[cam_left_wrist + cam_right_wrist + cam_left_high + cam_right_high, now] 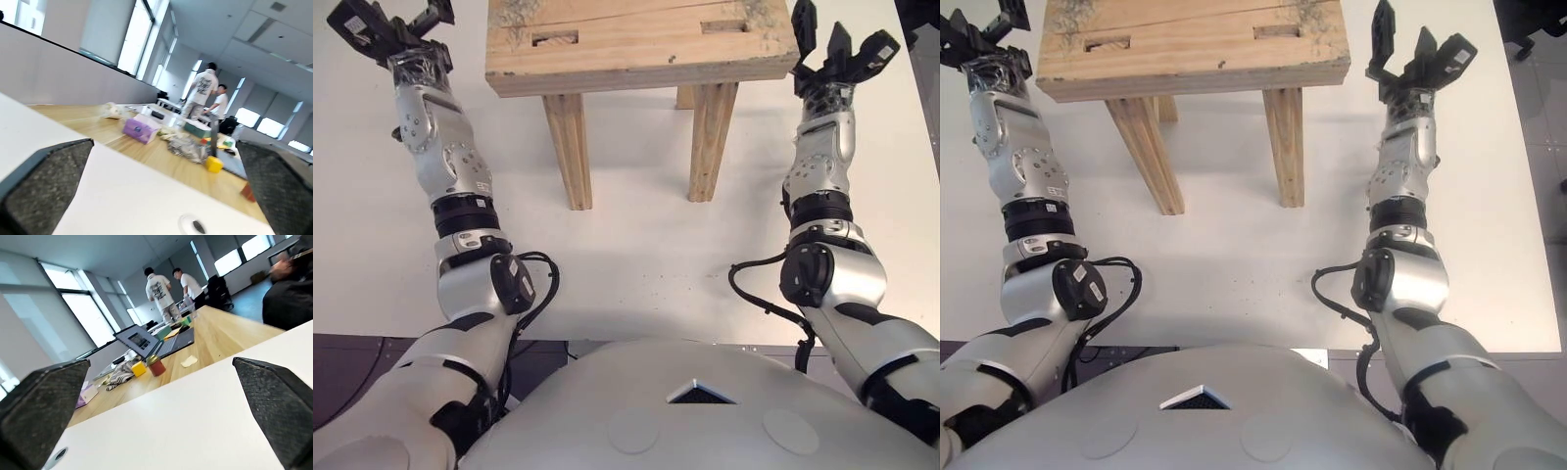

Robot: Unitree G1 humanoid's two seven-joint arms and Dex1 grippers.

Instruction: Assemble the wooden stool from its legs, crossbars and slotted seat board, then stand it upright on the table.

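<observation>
The wooden stool stands upright on the white table, its slotted seat board on top and two legs facing me. My left gripper hovers open just left of the seat, holding nothing. My right gripper sits open just right of the seat, also holding nothing. In each wrist view the dark finger pads stand wide apart with bare table between them.
The table's right edge runs close beside my right arm, and its front edge lies near my body. A wooden table with a laptop and clutter stands in the room behind.
</observation>
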